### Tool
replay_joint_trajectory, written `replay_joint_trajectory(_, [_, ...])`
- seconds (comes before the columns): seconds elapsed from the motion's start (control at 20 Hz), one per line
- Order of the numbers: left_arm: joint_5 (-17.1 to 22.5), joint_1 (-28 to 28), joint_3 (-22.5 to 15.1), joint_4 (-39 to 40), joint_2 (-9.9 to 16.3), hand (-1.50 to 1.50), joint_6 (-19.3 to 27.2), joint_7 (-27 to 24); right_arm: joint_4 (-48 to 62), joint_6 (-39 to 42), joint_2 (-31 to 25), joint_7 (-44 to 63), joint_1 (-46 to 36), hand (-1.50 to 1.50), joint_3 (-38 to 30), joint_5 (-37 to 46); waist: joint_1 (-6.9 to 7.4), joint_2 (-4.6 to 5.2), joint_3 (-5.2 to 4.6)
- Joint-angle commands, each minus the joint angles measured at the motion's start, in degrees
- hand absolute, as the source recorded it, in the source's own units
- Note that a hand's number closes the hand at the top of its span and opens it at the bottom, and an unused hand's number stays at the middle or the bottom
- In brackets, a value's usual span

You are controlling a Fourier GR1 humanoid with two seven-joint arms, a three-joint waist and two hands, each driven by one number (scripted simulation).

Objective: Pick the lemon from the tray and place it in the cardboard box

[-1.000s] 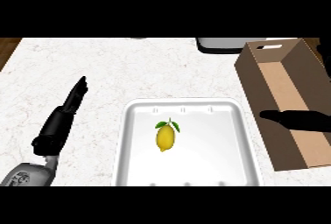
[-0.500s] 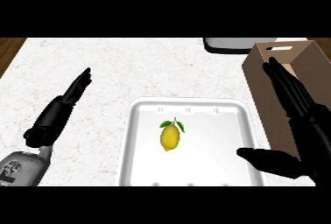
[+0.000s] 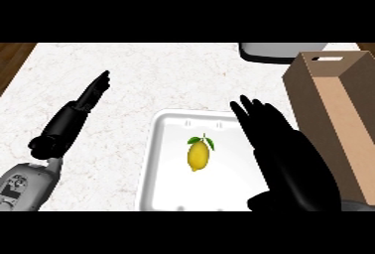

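Note:
A yellow lemon (image 3: 198,156) with a green leaf lies in the middle of a white tray (image 3: 164,163) on the pale counter. My right hand (image 3: 289,158) hangs over the tray's right part, just right of the lemon, fingers straight and pointing away, not touching the fruit. An open cardboard box (image 3: 339,114) stands to the right of the tray, its near part hidden behind that hand. My left hand (image 3: 73,116) rests open on the counter to the left of the tray, fingers stretched toward the far side.
A grey object (image 3: 278,51) sits at the counter's far edge behind the box. A dark wooden floor (image 3: 11,59) shows beyond the counter at the far left. Bare counter lies between the left hand and the tray.
My right hand has swung left from in front of the box to over the tray's right side, closer to the lemon. The left hand has barely moved.

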Motion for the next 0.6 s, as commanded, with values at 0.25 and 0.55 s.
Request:
replay_joint_trajectory(0.25, [-0.7,0.3,0.6,0.5,-0.4,0.00,0.1,-0.1,12.5,15.3,14.3,18.6,-14.2,-1.50,5.1,-6.3,0.07,-0.24,0.06])
replay_joint_trajectory(0.55, [-1.0,0.4,0.3,-0.2,-1.2,0.00,0.2,0.8,21.2,15.6,22.5,24.0,-16.7,-1.50,5.0,-7.7,-0.88,-0.44,0.16])
